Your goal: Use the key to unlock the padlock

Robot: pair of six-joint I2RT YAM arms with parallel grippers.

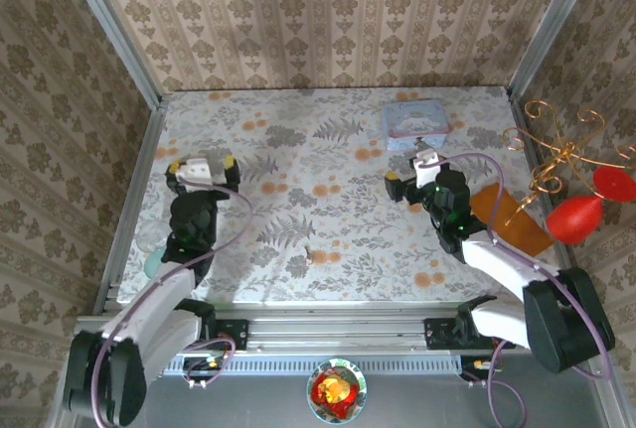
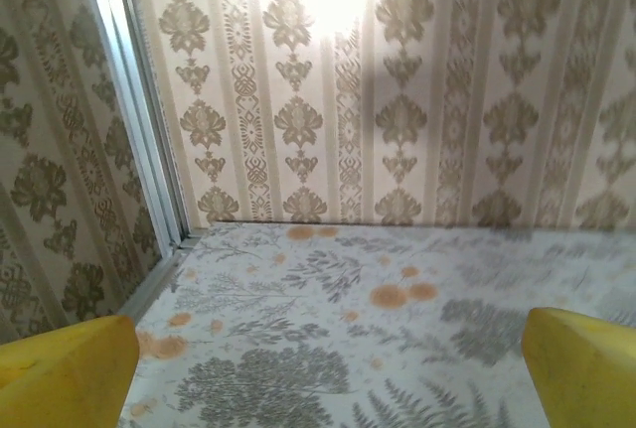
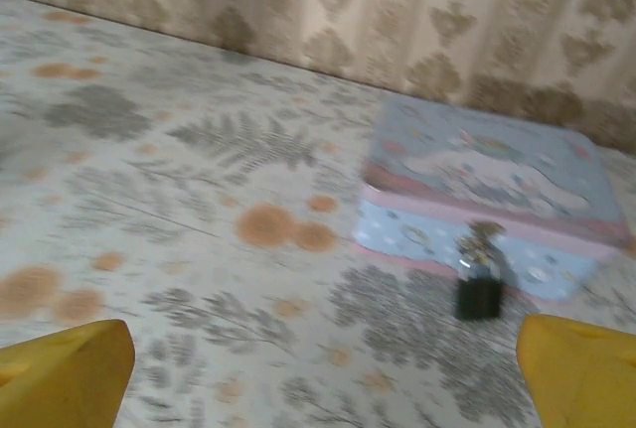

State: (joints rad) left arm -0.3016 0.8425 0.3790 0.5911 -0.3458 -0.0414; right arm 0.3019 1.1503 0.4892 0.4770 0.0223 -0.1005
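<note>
The padlock [image 3: 479, 292], a tiny dark block with a thin shackle, hangs at the front clasp of a pale blue tin [image 3: 487, 185] at the table's back right. My right gripper [image 1: 425, 164] hovers just in front of the tin, open, with its yellow fingers [image 3: 62, 373] wide apart and nothing between them; the padlock is ahead and to the right. A tiny dark item [image 1: 314, 254] lies mid-table near the front; it may be the key, too small to tell. My left gripper [image 1: 202, 166] is open over the table's left side, its fingers [image 2: 66, 368] empty.
An orange-brown mat [image 1: 509, 217] and a gold wire stand with red ornaments [image 1: 576, 215] sit at the right edge. A pale teal object [image 1: 153, 264] lies beside the left arm. Papered walls and metal rails [image 1: 134, 219] enclose the floral tabletop [image 1: 318, 190].
</note>
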